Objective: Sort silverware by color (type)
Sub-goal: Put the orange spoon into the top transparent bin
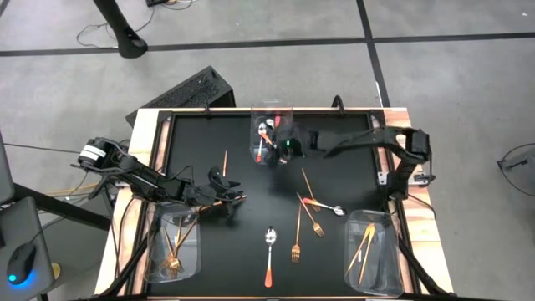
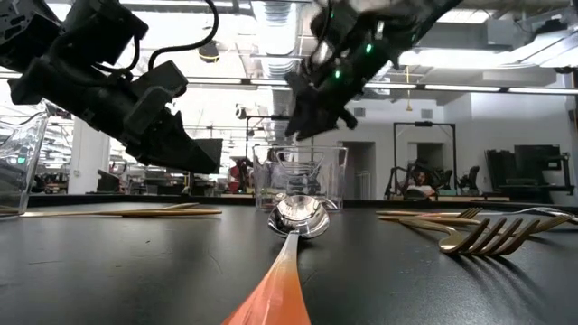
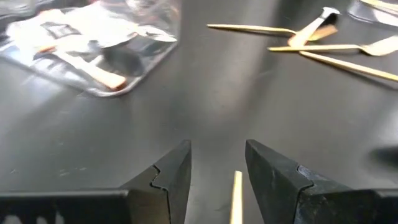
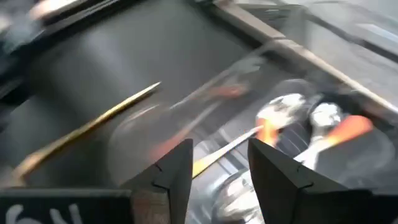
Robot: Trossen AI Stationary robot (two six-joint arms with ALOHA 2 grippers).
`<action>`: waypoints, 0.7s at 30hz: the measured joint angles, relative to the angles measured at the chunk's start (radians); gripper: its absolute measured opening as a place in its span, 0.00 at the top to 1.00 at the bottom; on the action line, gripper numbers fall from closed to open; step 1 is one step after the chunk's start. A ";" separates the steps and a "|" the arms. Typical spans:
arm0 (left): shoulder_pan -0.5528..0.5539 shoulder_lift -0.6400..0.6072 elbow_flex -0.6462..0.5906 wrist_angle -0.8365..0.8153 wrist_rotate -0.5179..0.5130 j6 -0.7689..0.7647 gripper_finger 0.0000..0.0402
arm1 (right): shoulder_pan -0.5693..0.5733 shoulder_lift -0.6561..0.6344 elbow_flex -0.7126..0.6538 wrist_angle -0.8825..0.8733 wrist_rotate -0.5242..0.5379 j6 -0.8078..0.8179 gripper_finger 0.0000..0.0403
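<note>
Hovering over the clear bin [image 1: 269, 134] at 12 o'clock on the black mat [image 1: 351, 180], the right gripper [image 1: 280, 144] has its fingers parted with nothing between them; the right wrist view looks past them onto orange-handled spoons [image 4: 311, 127] lying in that bin. Over at 9 o'clock, the left gripper [image 1: 230, 199] hovers above the mat with its fingers [image 3: 168, 180] spread either side of a thin gold stick [image 3: 236, 198], a gap showing on both sides of it. Just below that arm, the bin [image 1: 171, 247] at 7 o'clock holds gold forks [image 1: 173, 251]. The bin [image 1: 374, 242] at 5 o'clock holds thin gold knives [image 1: 365, 242]. Loose on the mat are 1 gold stick [image 1: 224, 163] at 10 o'clock, 1 spoon [image 1: 269, 255] with a silver bowl and orange handle at 6 o'clock, 2 gold forks [image 1: 297, 238] just right of it, and another spoon [image 1: 326, 206] towards 4 o'clock. In the low view the 6 o'clock spoon lies nearest, bowl away from the camera.
</note>
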 joint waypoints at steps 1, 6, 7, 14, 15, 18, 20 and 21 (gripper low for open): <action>0.000 0.000 0.000 0.002 0.015 0.015 0.65 | 0.036 -0.008 0.000 -0.009 0.000 -0.024 0.56; -0.001 0.000 0.000 0.006 0.037 0.030 0.67 | 0.208 -0.023 0.000 -0.089 -0.001 -0.051 0.57; -0.001 0.000 0.000 0.007 0.036 0.029 0.67 | 0.237 -0.023 0.000 -0.111 0.000 -0.038 0.57; -0.001 0.000 0.000 0.024 0.040 -0.033 0.67 | 0.388 -0.023 0.000 -0.395 0.169 0.227 0.59; -0.002 0.000 0.000 0.024 0.045 -0.040 0.67 | 0.405 -0.023 0.000 -0.465 0.208 0.280 0.59; -0.007 0.000 0.000 0.025 0.055 -0.054 0.67 | 0.440 -0.023 0.000 -0.649 0.236 0.421 0.59; -0.008 0.000 0.000 0.025 0.055 -0.056 0.67 | 0.453 -0.023 0.000 -0.755 0.182 0.460 0.59; -0.009 0.000 0.000 0.026 0.055 -0.056 0.67 | 0.459 -0.022 0.000 -0.798 0.150 0.469 0.59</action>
